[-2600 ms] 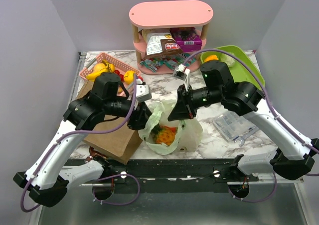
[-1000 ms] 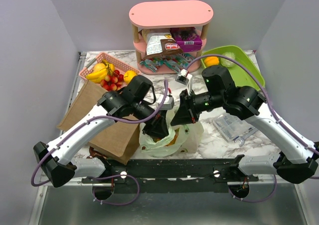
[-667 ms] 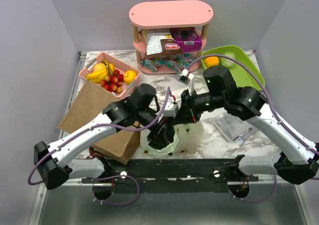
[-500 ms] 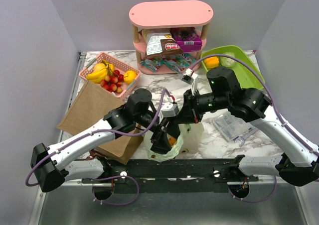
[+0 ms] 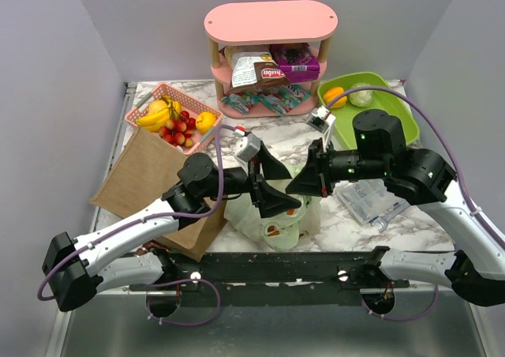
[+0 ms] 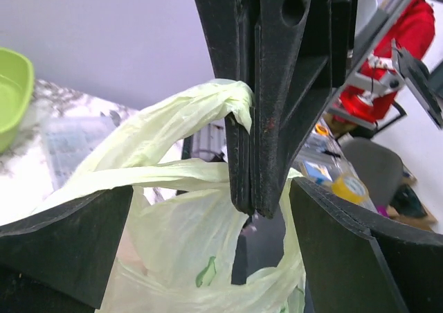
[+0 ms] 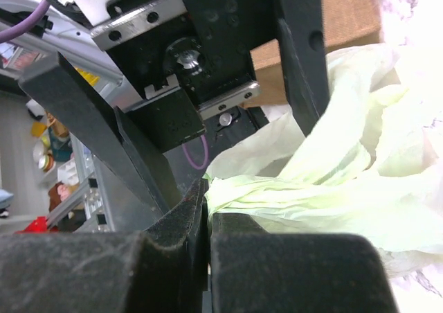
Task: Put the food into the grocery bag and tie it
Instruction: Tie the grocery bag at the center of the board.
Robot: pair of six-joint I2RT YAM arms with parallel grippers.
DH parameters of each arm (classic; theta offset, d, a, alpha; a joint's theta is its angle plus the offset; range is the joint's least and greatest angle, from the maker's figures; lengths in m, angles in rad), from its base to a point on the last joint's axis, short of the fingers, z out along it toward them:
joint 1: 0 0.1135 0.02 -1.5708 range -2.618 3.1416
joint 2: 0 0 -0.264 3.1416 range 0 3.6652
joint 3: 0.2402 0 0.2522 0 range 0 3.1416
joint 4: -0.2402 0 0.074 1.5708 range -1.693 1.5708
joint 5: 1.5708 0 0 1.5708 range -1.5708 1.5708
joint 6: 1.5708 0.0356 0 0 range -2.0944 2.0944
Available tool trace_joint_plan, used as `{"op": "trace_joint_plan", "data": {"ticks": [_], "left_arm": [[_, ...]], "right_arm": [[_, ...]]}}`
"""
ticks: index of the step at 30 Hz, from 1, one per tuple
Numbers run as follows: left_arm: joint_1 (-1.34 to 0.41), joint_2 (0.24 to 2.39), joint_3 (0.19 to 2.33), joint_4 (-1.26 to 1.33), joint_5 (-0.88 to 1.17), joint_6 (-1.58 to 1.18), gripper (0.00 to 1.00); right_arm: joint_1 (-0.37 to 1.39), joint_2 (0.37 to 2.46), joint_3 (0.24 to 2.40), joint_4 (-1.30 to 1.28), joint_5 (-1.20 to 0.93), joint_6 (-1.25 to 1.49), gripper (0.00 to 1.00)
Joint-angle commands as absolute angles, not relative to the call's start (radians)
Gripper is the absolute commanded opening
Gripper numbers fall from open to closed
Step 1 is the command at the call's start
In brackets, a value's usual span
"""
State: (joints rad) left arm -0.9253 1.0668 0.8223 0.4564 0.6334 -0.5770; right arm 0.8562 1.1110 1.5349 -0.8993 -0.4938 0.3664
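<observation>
The pale-green grocery bag [image 5: 272,224] sits near the table's front edge, with red and orange food [image 5: 274,231] showing through it. My right gripper [image 5: 295,188] is shut on a twisted bag handle [image 7: 291,188], pinched flat between its pads [image 7: 181,224]. My left gripper [image 5: 278,185] stands wide open just left of it. In the left wrist view its fingers [image 6: 66,247] flank the right gripper's shut fingers [image 6: 273,112], which hold the handle [image 6: 208,109]. Nothing is gripped by the left jaws. More food, a snack pack [image 5: 259,69] and a purple box [image 5: 297,58], sits on the pink shelf [image 5: 268,21].
A brown paper bag [image 5: 150,175] lies flat at the left. Behind it is a pink basket [image 5: 139,117] of fruit. A green bowl [image 5: 379,88] holding an orange pepper stands at the back right, with a clear plastic packet [image 5: 367,201] in front of it.
My left gripper has opened, let go of the bag and swung right from the bag's mouth. My right gripper has pulled its handle a little to the right, still shut.
</observation>
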Motion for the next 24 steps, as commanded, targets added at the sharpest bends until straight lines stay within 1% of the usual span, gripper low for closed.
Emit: {"op": "trace_joint_plan", "data": {"ticks": [1,7,12,16,19,22,24], "left_arm": [[-0.925,1.01,0.785,0.599,0.491,-0.593,0.98],[-0.926,0.963,0.744,0.584,0.476,-0.533,0.98],[-0.925,0.924,0.784,0.382,0.517,-0.349,0.96],[-0.925,0.885,0.845,0.175,0.521,-0.179,0.89],[-0.926,0.884,0.894,0.055,0.511,-0.096,0.8],[-0.925,0.912,0.948,-0.036,0.496,-0.032,0.69],[-0.925,0.94,0.986,-0.08,0.488,-0.006,0.67]], "right_arm": [[0.861,1.084,1.555,-0.899,-0.384,0.38,0.01],[0.861,1.102,1.58,-0.918,-0.392,0.38,0.01],[0.86,1.109,1.576,-0.964,-0.409,0.389,0.01],[0.86,1.071,1.498,-0.973,-0.442,0.413,0.01],[0.86,1.03,1.44,-0.961,-0.424,0.435,0.01],[0.861,1.003,1.438,-0.957,-0.388,0.444,0.01],[0.86,0.994,1.469,-0.958,-0.336,0.451,0.01]]}}
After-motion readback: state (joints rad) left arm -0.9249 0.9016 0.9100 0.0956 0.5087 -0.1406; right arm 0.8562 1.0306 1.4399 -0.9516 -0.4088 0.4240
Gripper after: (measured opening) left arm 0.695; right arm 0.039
